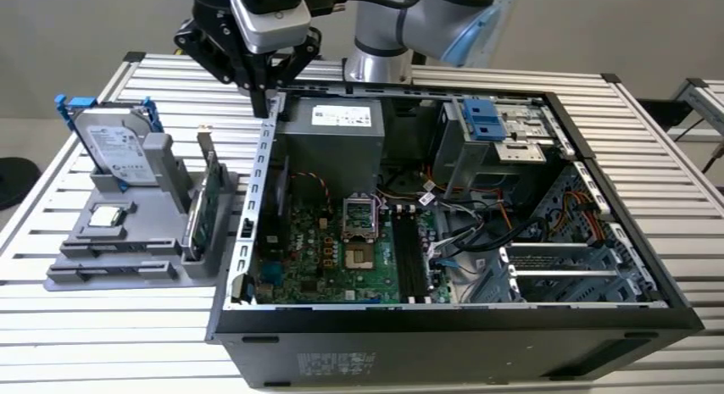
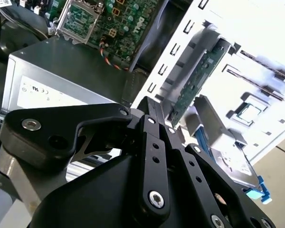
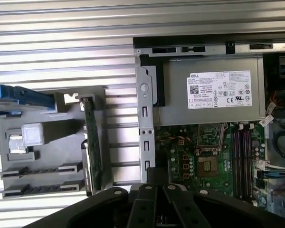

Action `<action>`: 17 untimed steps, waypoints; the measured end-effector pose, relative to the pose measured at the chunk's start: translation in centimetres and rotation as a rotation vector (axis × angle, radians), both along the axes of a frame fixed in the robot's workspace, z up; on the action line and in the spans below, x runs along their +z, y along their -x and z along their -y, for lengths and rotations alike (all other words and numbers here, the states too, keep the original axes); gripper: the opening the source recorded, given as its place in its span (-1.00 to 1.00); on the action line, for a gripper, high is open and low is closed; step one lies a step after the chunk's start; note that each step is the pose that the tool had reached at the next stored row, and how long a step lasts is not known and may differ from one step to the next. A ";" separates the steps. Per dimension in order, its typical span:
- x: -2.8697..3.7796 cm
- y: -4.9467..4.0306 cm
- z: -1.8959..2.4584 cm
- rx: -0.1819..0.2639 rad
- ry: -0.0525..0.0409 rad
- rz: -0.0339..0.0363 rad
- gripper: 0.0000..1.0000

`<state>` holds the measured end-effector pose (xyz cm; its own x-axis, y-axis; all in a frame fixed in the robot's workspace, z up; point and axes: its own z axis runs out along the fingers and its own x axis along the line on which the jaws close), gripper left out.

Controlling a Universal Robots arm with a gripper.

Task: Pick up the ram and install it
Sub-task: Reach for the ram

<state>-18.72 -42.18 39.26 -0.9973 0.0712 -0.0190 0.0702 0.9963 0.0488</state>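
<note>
Slatted table, grey wall; my fingers press together over the case's far corner, the exterior view's left. Ram between them? Can't tell.

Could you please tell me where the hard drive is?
At the exterior view's left, the hard drive stands upright in the grey holder outside the computer case, with the green card beside it.
</note>
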 end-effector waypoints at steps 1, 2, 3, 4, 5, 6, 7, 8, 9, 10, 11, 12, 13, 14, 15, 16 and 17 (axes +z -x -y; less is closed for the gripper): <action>0.00 0.11 0.01 0.000 0.0000 0.0000 -1.00; 0.00 0.22 0.01 0.000 0.0000 -0.0001 -1.00; 0.00 0.33 0.02 0.000 0.0000 0.0000 -1.00; 0.00 0.44 0.02 0.000 0.0000 0.0000 -1.00; 0.01 0.55 0.03 0.000 0.0001 -0.0001 -1.00; 0.00 0.65 0.04 0.000 -0.0001 0.0000 -1.00; 0.00 0.76 0.05 0.000 0.0000 -0.0001 -1.00; 0.00 0.86 0.05 0.000 0.0000 0.0000 -1.00; 0.00 0.97 0.06 0.000 0.0000 0.0000 -1.00; 0.00 1.08 0.07 0.000 0.0000 -0.0001 -1.00; 0.00 1.19 0.07 0.000 0.0000 0.0000 -1.00; 0.00 1.29 0.08 0.000 0.0000 -0.0001 -1.00; 0.00 1.40 0.09 0.000 0.0000 0.0000 -1.00; 0.00 1.51 0.10 0.000 0.0000 0.0000 -1.00; 0.00 1.62 0.10 0.000 -0.0001 0.0000 -1.00; 0.00 1.73 0.11 0.000 0.0000 0.0000 -1.00; 0.00 1.84 0.12 0.000 0.0000 0.0000 -1.00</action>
